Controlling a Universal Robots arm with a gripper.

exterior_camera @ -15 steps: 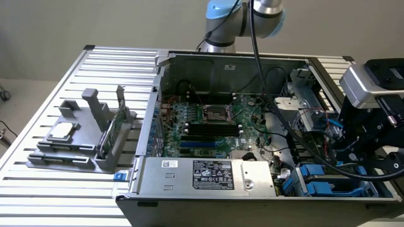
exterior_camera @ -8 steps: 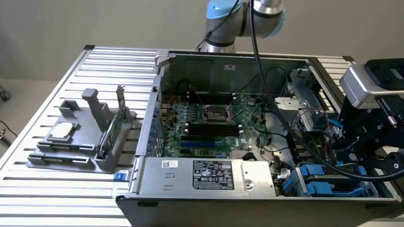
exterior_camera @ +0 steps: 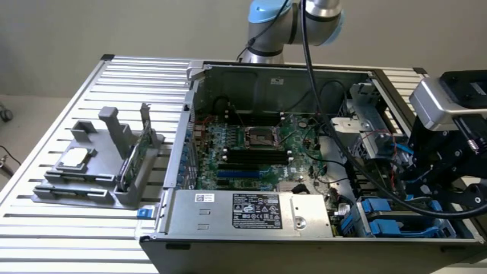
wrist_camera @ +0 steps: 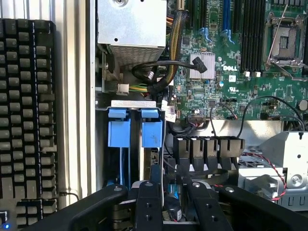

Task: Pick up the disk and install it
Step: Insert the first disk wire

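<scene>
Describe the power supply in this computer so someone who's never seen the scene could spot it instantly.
Find the open computer case on the slatted table. Along the case's near edge in the exterior view, toward that view's left, lies the power supply, a silver box. It alone carries a large dark label, unlike the blue plastic tabs beside it.

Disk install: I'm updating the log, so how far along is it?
Not done yet: the disk is still held in the gripper at the drive bay. In hand: the gripper hangs close over that bay. Left: I cannot tell whether the disk is fully seated.
</scene>
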